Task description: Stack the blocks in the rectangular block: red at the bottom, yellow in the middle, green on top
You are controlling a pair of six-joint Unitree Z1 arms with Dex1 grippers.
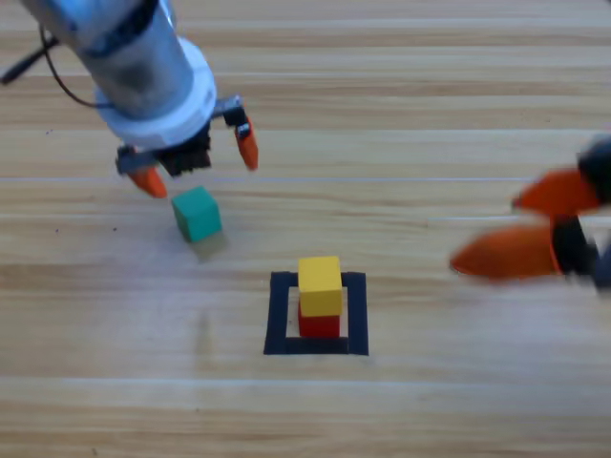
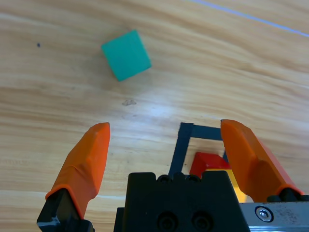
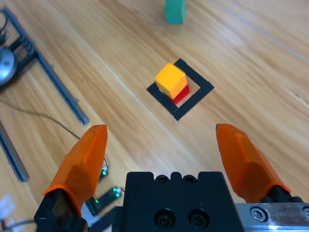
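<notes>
Green cube (image 1: 198, 213) seemingly below left end effector (image 1: 199, 162)

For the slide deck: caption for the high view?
Left gripper open above green cube; yellow on red in tape square.

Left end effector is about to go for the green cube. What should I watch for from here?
1. The green cube sits turned at an angle to the open left end effector, so the jaws may meet its corners and spin it.
2. The yellow cube looks slightly offset on the red cube inside the black tape square; placing green could topple the stack.
3. The right end effector waits open near the stack.
</notes>
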